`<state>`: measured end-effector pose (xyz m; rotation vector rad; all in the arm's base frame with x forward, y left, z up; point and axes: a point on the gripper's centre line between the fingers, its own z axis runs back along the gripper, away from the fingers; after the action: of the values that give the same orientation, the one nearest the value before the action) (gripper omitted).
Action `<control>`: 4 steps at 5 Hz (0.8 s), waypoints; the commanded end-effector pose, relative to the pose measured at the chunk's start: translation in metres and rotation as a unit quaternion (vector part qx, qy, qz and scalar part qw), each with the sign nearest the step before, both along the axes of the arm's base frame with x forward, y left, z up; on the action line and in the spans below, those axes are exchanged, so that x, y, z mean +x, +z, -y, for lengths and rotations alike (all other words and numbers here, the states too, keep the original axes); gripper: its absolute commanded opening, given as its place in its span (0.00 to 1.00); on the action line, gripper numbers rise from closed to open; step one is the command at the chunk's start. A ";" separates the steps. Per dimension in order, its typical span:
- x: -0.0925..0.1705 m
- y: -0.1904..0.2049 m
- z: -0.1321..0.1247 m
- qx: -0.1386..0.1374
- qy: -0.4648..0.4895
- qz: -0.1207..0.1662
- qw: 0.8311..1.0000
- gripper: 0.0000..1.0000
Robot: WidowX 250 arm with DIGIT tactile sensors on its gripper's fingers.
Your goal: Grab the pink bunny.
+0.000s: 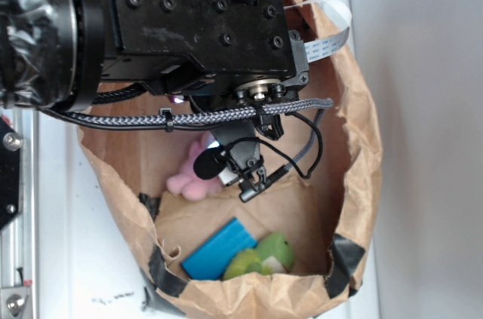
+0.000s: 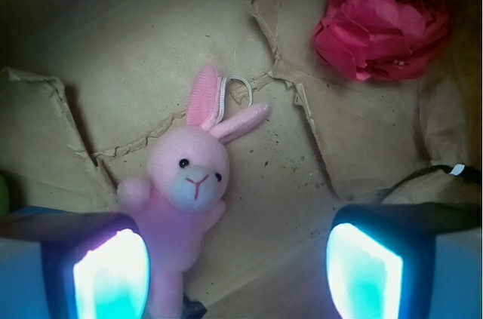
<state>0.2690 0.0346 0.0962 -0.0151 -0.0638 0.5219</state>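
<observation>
Bag floor: wrist-only red rose

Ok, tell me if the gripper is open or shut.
Open. In the wrist view the gripper has its two glowing pads far apart, with nothing held; the pink bunny lies beside the left pad.

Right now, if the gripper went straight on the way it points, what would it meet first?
Probably the paper bag's floor: the open gripper centres there, while the pink bunny lies by one finger. Depth is unclear.
</observation>
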 end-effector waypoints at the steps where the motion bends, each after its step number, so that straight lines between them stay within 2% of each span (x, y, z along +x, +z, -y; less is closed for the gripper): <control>1: 0.039 -0.038 0.010 -0.010 0.081 0.076 0.994 1.00; 3: 0.033 -0.059 0.010 0.008 0.036 0.090 0.995 1.00; 4: 0.034 -0.061 0.012 0.009 0.025 0.092 0.995 0.00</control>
<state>0.2988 0.0188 0.0305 -0.0436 -0.2410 0.5861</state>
